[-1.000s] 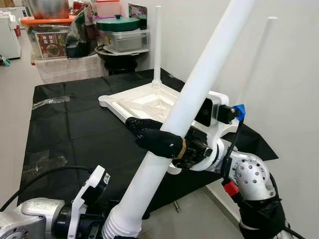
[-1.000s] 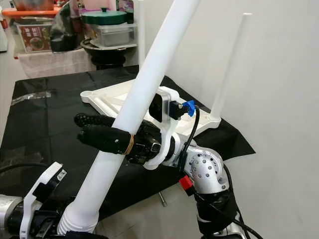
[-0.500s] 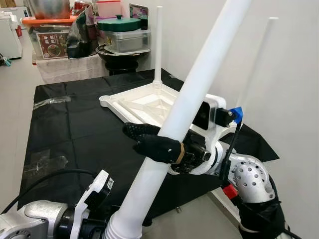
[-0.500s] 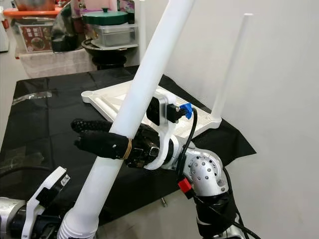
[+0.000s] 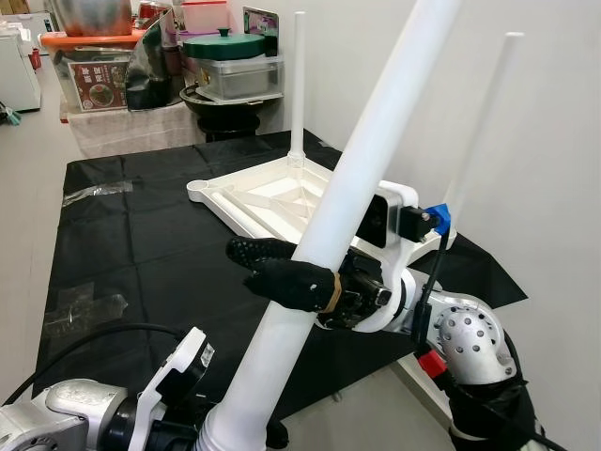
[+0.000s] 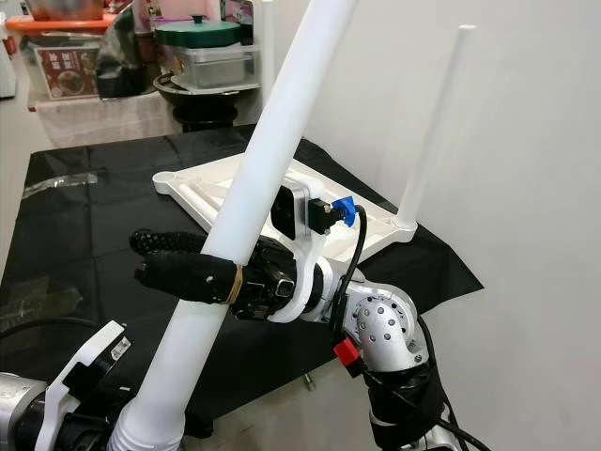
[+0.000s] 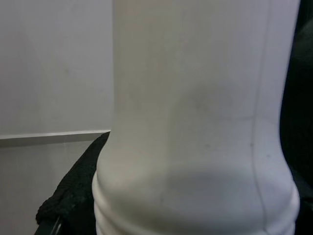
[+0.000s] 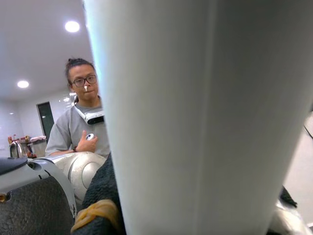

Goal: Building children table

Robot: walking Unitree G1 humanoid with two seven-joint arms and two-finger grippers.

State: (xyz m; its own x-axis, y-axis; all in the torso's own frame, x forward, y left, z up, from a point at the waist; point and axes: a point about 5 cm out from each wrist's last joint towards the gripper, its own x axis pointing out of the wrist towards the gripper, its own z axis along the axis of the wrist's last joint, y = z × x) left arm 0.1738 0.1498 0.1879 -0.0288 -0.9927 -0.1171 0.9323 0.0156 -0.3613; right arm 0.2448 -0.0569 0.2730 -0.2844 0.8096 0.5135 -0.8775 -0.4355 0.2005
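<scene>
We've got the white table leg (image 5: 376, 122) running diagonally through the frame, ribbed end at bottom centre, top going out past the upper right. Right gripper (image 5: 272, 268) sits mid-frame with its two black fingers closed around the leg about halfway up; one finger is visible in front of the tube, one behind, both reaching left. Its wrist camera housing with a blue connector (image 5: 439, 215) is just right of the leg.

Left gripper (image 5: 188, 434) is at the bottom left, right at the ribbed end of the leg. In the left wrist view the ribbed collar takes up most of the picture, but we cannot tell whether the fingers are clamped on it or spread.

The tabletop (image 5: 282, 193) lies upside down on the black cloth (image 5: 141, 235), centre of the frame, behind the right gripper. Two thin white legs already stand upright on it: one (image 5: 298, 85) at the far corner, upper centre, and one (image 5: 484, 113) at the right corner, close to the white wall.

Upper left: a shelf with a lidded container (image 5: 230, 66) and a metal pot (image 5: 89, 14).

Right wrist view shows a person (image 8: 83, 122) in a grey shirt behind the robot, under ceiling lights.
</scene>
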